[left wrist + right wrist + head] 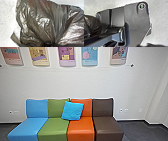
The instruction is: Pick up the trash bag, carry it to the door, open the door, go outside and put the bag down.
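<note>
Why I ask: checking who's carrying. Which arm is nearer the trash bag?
Left arm: the trash bag is close up before its wrist camera. The right arm looks farther off, seeing part of it.

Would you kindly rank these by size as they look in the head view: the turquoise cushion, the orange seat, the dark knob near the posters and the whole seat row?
Whole seat row
Orange seat
Turquoise cushion
Dark knob

Four adjoining seats [53, 126], blue, green, orange and dark brown, stand before a white wall [47, 84]. One blue cushion [72, 111] leans against the green and orange backrests. Posters [67, 55] are mounted above.
</note>
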